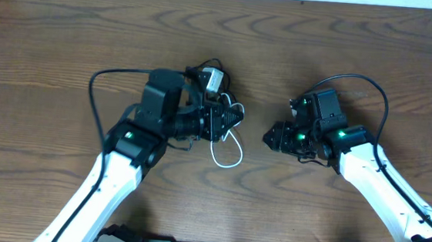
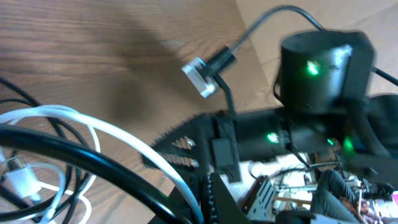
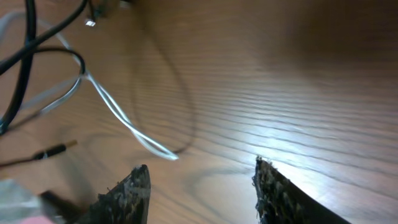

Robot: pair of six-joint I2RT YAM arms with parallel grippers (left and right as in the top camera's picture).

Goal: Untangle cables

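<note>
Cables [image 1: 239,155] (one black, one white) sit pinched in the closed left gripper [image 1: 236,116]; right gripper [image 1: 270,138] is open, empty. Pulling hard could snarl them tighter.

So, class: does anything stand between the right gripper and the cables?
Nothing visible does. Only bare table lies between the open right gripper and the white loop of the cables. The left gripper sits at the bundle's other side, out of that path.
</note>
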